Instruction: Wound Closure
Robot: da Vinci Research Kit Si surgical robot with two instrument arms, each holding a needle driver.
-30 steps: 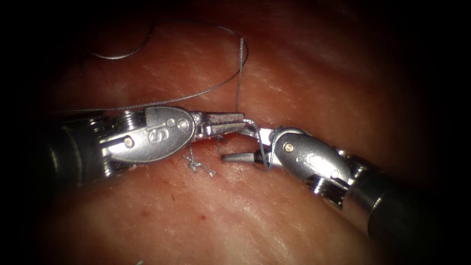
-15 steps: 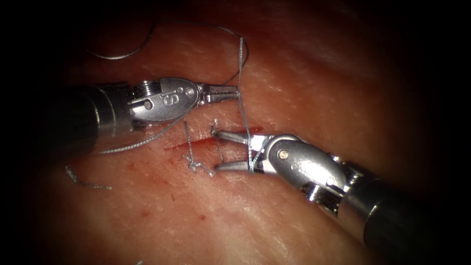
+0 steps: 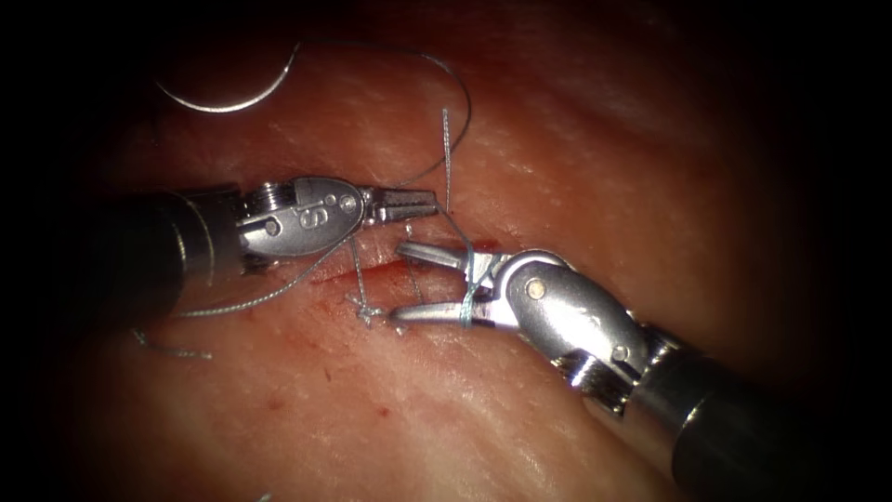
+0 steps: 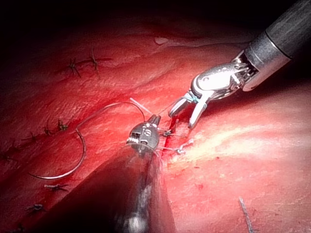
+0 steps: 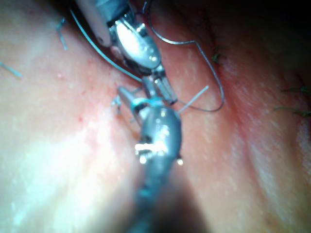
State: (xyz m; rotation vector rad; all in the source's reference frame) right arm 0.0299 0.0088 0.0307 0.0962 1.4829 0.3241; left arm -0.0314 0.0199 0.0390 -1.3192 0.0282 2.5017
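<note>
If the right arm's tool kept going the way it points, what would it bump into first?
Probably the knotted stitch by the cut, just ahead of the right tool; its open jaws have thread looped around them. Depth is unclear.

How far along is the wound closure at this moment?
Done: one knotted stitch sits across the cut. In hand: the left tool grips the thread above the cut; the right tool is open, thread looped around its jaws. The needle lies free on the tissue. Left: the cut still gapes beside that stitch.
</note>
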